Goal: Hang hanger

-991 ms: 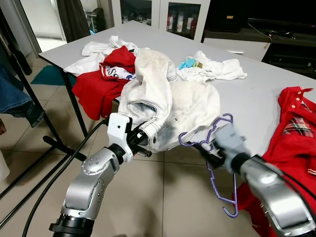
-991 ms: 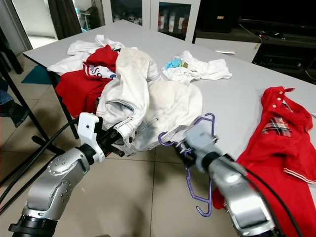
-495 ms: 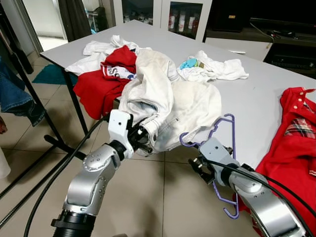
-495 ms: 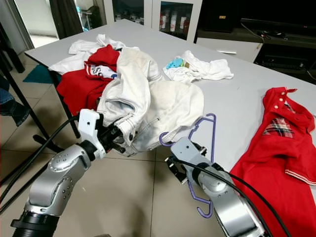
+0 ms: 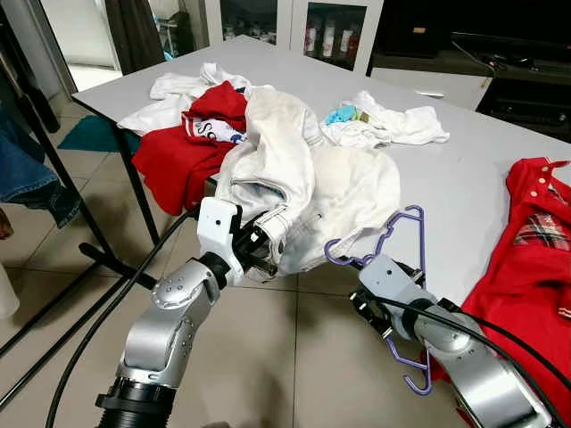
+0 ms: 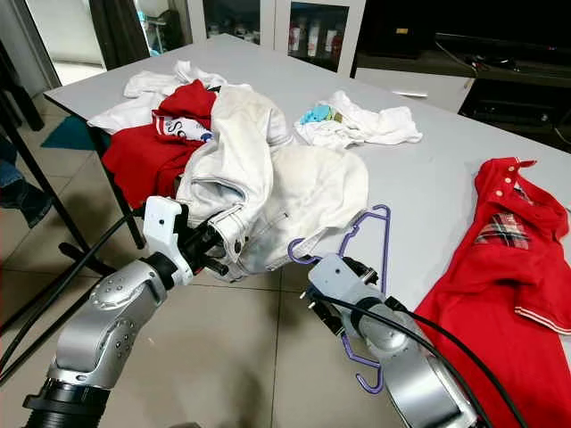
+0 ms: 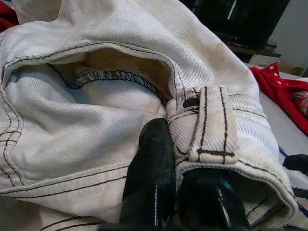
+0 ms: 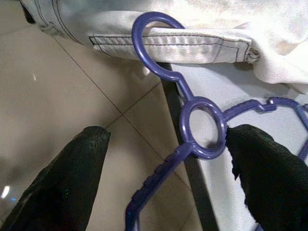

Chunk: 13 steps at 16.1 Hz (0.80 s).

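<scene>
A purple plastic hanger [image 5: 390, 230] lies half over the near edge of the grey table [image 5: 473, 169], its lower part dangling below the edge. My right gripper [image 8: 168, 134] is open at that edge. Its black fingers [image 8: 72, 183] stand wide on either side of the hanger's neck ring [image 8: 184, 94], and the hook rests against a hem of the white jeans [image 5: 294, 178]. These jeans are heaped on the table and spill over its front edge. My left gripper [image 5: 259, 254] is shut on their waistband [image 7: 207, 125] by a belt loop.
A red shirt [image 5: 535, 241] hangs over the table's right side. Red and white clothes [image 5: 187, 134] pile at the back left, more white cloth [image 5: 393, 125] behind. A black rack leg [image 5: 53, 169] with hanging denim stands to the left. Cables [image 5: 89, 321] run over the tiled floor.
My right arm has drawn down and back, from beside the hanger's upper part to the table edge. The left gripper has kept its hold on the jeans.
</scene>
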Available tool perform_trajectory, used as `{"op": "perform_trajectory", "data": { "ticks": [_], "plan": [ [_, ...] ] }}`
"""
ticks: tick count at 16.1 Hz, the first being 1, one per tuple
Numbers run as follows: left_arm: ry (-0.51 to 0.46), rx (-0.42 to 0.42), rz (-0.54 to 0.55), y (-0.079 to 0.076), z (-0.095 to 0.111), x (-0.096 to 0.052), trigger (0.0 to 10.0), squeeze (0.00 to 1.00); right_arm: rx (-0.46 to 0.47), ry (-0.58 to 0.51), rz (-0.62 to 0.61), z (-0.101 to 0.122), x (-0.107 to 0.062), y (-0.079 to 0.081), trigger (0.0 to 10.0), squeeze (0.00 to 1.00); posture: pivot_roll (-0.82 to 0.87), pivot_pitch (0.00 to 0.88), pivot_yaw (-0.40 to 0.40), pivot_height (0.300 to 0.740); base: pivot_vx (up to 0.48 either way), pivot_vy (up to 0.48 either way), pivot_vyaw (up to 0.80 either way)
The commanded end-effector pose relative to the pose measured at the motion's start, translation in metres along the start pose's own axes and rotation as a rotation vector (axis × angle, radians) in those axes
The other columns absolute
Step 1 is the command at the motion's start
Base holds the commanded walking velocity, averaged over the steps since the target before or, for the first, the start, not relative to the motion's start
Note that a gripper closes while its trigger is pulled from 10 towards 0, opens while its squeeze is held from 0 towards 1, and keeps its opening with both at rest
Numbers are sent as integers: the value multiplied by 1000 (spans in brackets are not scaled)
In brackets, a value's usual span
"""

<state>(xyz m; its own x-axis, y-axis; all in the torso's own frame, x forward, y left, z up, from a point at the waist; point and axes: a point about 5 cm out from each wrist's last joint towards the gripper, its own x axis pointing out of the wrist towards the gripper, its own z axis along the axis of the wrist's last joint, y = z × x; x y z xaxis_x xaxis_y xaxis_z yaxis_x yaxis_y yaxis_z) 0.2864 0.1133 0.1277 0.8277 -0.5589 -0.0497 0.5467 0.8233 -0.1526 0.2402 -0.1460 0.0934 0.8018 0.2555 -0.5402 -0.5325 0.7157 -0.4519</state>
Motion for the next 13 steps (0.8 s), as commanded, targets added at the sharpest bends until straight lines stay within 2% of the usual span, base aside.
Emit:
{"op": "perform_trajectory", "data": {
  "ticks": [1,5,10,11,12,13],
  "plan": [
    [-16,17,0,-1,5,4,10000,0,-22,17,-13,-1,1,-2,10000,51,-48,0,-44,740,0,0,0],
    [-16,17,0,-1,4,3,10000,0,-77,64,-33,-6,7,1,10000,55,-44,0,-43,740,0,0,0],
    [-19,16,5,-1,4,4,10000,0,-100,119,-76,-13,11,-2,10000,0,-42,0,-44,740,0,0,0],
    [-19,15,5,-1,4,4,10000,0,-99,120,-81,-14,10,-4,9294,0,-44,0,-43,740,0,0,0],
    [-19,14,5,-1,4,4,10000,0,-98,120,-88,-13,10,-6,7882,0,-45,0,-43,740,0,0,0],
    [-19,15,4,-1,4,4,10000,0,-98,120,-94,-13,9,-7,5647,0,-45,0,-43,740,0,0,0]
  ]
}}
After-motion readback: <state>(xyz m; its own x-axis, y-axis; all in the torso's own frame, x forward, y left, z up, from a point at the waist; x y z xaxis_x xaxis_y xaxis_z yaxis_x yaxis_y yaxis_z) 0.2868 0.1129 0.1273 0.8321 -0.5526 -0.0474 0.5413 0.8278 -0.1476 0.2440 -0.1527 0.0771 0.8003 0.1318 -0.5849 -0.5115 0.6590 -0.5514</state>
